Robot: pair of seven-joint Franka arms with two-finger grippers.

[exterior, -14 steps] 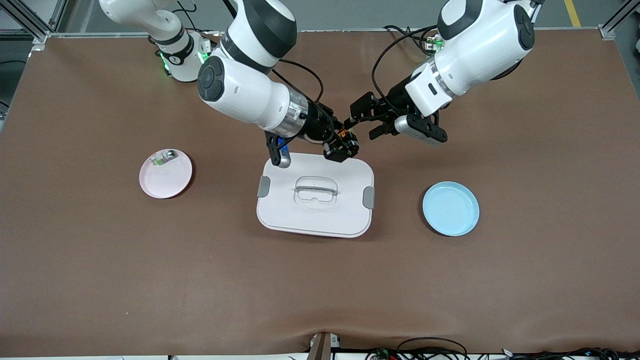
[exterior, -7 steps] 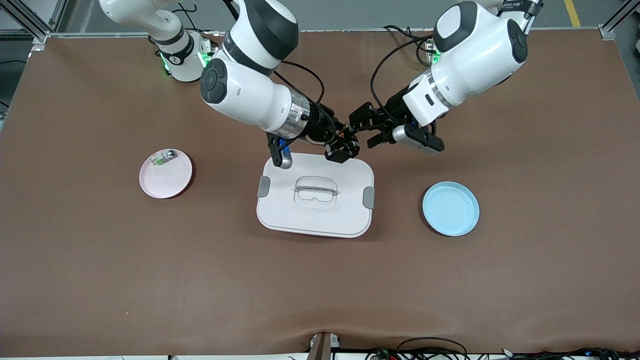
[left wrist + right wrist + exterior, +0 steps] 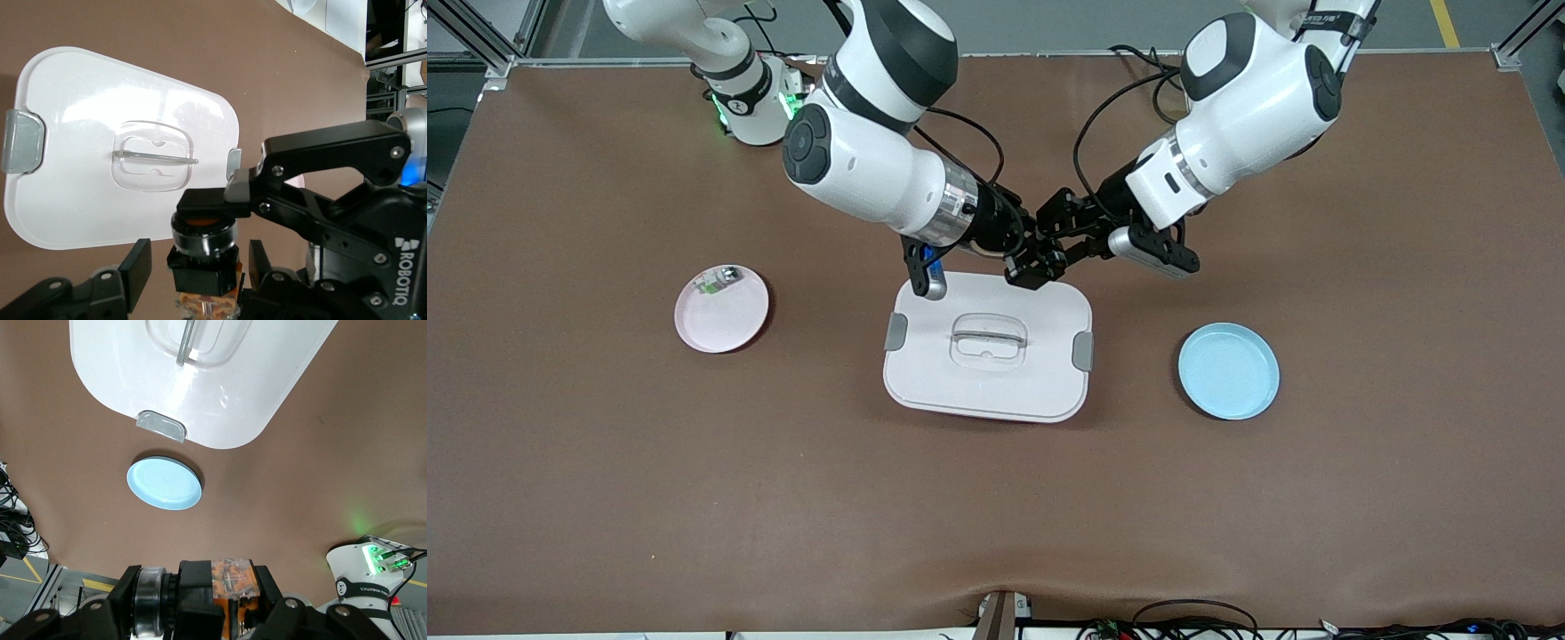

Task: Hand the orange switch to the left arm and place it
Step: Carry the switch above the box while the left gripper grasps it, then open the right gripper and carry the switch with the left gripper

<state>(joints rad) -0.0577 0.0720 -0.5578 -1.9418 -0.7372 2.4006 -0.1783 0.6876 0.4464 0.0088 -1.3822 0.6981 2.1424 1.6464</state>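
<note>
pink plate [image 3: 721,311] (holding small part [image 3: 718,280]), blue plate [image 3: 1228,371]

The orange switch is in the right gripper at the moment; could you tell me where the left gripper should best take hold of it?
Probably the black squarish body of the orange switch, under its clear collar. The right gripper is shut on the cap end, so only the rest of the switch is free. The left gripper stands open with a finger on each side, so closing straight in from the left arm's end should meet those sides, well above the box.
</note>
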